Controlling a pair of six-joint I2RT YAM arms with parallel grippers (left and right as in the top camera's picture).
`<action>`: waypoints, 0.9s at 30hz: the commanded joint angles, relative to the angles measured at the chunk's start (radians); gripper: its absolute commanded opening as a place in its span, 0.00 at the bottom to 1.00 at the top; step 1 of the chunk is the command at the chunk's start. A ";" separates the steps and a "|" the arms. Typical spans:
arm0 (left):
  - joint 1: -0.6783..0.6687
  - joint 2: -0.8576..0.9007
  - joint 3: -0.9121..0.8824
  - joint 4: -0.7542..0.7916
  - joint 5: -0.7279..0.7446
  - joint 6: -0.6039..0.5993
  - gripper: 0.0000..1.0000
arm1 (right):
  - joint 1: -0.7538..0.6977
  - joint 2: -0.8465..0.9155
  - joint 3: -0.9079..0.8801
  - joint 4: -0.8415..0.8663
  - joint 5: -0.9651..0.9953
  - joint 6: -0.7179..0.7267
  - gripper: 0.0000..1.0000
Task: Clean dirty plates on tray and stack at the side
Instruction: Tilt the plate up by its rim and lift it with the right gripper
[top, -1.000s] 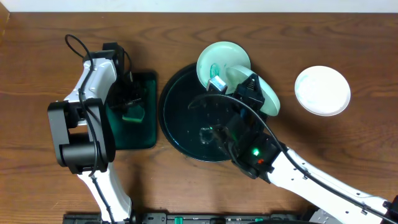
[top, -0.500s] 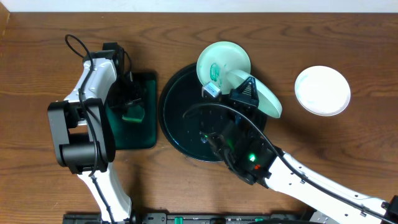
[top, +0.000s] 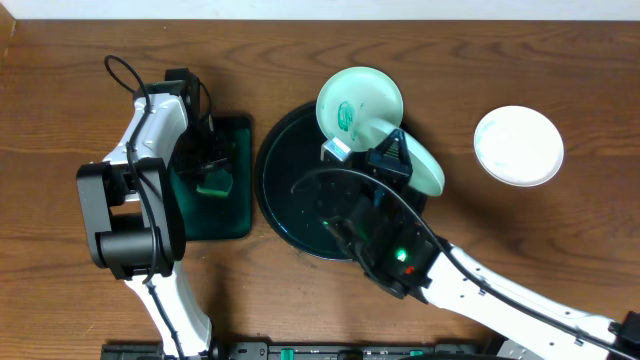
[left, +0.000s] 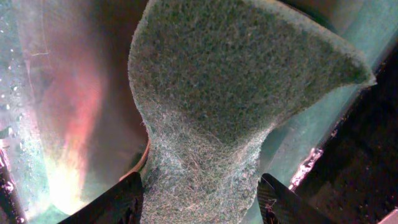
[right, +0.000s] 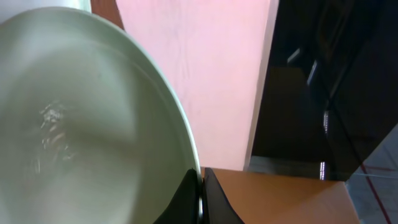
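Note:
The black tray (top: 290, 200) lies mid-table. One plate (top: 360, 100) with a teal smear rests on the tray's back rim. My right gripper (top: 385, 155) is shut on the rim of a second pale-aqua plate (top: 425, 165) and holds it tilted above the tray's right side. In the right wrist view the fingers (right: 202, 193) pinch that plate's edge (right: 81, 124). A third, white plate (top: 518, 146) lies on the table at the right. My left gripper (top: 213, 165) is part open around a green sponge (left: 236, 81), which fills the left wrist view between the fingers (left: 202, 199).
A rectangular dark green tray (top: 235, 215) lies left of the black tray, under my left gripper. The right arm (top: 480, 285) reaches across the front right of the table. The table's back edge runs along the top of the overhead view.
My right gripper has turned and shifted slightly left, and the held plate now stands more on edge over the tray. The left arm has not moved.

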 joint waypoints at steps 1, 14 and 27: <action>0.000 -0.010 -0.005 -0.011 -0.005 -0.005 0.60 | 0.055 0.035 0.004 0.055 0.061 0.060 0.01; 0.000 -0.010 -0.005 -0.022 -0.006 -0.005 0.60 | 0.067 0.054 0.011 0.095 0.046 0.095 0.01; 0.000 -0.010 -0.006 -0.018 -0.006 -0.005 0.60 | 0.042 0.045 0.013 -0.061 -0.099 0.458 0.01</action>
